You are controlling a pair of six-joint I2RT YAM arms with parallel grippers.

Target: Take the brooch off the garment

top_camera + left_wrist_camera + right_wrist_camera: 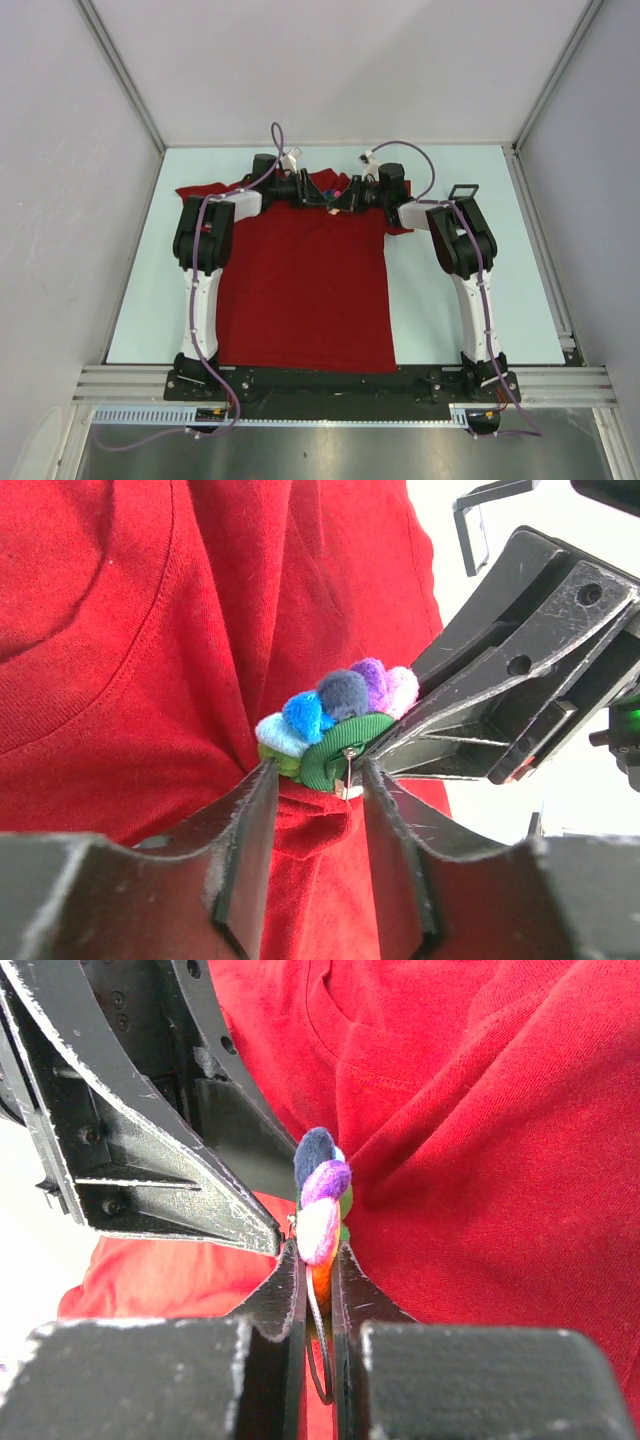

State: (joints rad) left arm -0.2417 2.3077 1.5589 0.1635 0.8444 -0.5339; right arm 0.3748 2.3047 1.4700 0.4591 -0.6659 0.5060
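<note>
Pinches the brooch (321, 1205) by its edge in the right jaws, shut tight on it. Has a bunch of shirt (120, 680) between the left jaws, partway closed, right under the brooch, with the small metal clip (345, 777) in there too. Has both sets of jaws tip to tip near the shirt's neck. Shows soft puffs of white, blue, purple, pink and green, pressed against red cloth pulled up in folds. Has the rest of the shirt flat on the pale table (450, 300), bottom edge at the near side.
</note>
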